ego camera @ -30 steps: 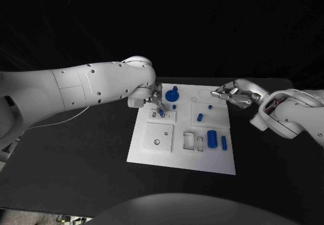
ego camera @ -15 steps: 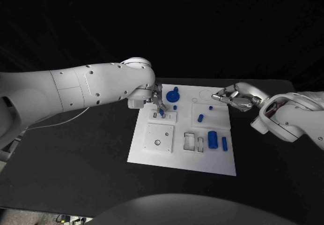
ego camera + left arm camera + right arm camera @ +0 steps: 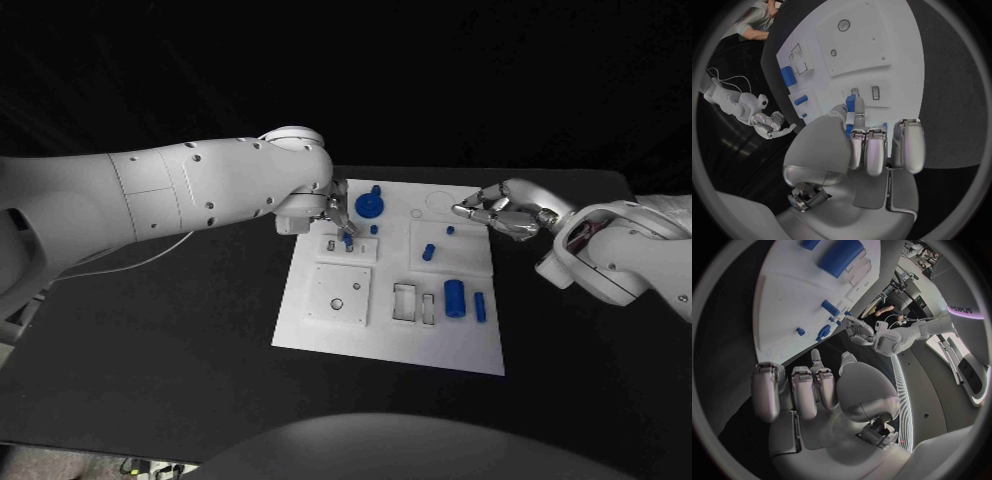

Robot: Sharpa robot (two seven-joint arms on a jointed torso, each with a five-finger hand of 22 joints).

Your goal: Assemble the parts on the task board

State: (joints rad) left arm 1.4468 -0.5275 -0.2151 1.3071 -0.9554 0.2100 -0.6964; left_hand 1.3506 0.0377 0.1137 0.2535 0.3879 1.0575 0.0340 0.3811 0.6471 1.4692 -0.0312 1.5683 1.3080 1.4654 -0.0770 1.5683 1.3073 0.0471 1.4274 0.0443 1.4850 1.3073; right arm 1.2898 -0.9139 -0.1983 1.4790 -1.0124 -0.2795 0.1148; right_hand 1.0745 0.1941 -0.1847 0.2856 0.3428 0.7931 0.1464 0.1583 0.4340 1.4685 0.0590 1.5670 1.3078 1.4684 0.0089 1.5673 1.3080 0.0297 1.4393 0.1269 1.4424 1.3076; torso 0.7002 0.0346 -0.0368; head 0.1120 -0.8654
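Little differs from half a second ago: the right hand (image 3: 498, 213), fingers curled on nothing, has stayed essentially in place. The left hand (image 3: 335, 213) pinches a small blue peg (image 3: 346, 240), long axis upright, tip down, over the task board (image 3: 378, 340)'s upper-left block.

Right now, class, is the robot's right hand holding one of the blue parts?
No. The right hand shows bare curled fingers holding nothing, while the blue parts lie apart on the task board.

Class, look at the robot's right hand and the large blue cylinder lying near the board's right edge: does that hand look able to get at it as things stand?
Probably yes. The right hand hovers by the task board's far right corner holding nothing, and the large blue cylinder lies uncovered on that side. The left hand is busy across the board, pinching a small blue part.
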